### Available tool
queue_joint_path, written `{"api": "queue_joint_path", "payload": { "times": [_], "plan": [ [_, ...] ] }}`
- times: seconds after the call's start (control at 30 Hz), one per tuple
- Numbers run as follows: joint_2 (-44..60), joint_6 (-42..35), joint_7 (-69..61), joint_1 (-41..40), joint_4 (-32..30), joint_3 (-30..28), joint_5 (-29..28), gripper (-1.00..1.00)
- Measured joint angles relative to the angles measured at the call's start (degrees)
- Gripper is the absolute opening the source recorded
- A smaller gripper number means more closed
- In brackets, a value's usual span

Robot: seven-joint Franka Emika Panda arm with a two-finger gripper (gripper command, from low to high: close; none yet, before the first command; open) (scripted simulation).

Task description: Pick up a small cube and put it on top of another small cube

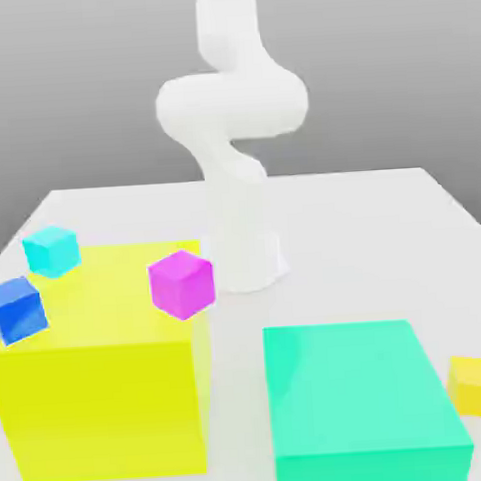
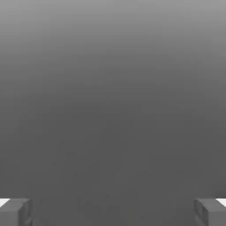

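Gripper spread, empty | step: pick not begun | next: likely reach down to small yellow cube, beside green block

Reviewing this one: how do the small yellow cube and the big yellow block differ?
The small cube is far smaller than the large block. The small cube is a warmer, more orange yellow; the large block is a greener, lemon yellow. The small cube has nothing on top, while the large block has other small cubes at its top. Both are plain, flat-sided and yellowish.
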Motion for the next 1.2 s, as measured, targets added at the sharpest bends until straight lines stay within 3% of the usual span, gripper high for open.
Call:
{"api": "queue_joint_path", "payload": {
  "times": [0.57,0.83,1.0,1.03,1.2],
  "plan": [
    [35.64,14.26,-24.39,17.15,-6.20,7.04,0.67,0.00],
    [52.50,20.87,-31.03,24.14,-8.98,9.96,-5.44,0.00],
    [62.92,28.41,-29.11,27.26,-7.61,7.09,-9.68,0.00],
    [64.29,29.49,-28.78,27.68,-7.35,6.58,-10.13,-1.00],
    [64.29,29.40,-28.71,27.66,-7.35,6.60,-10.20,-1.00]
  ]
}}
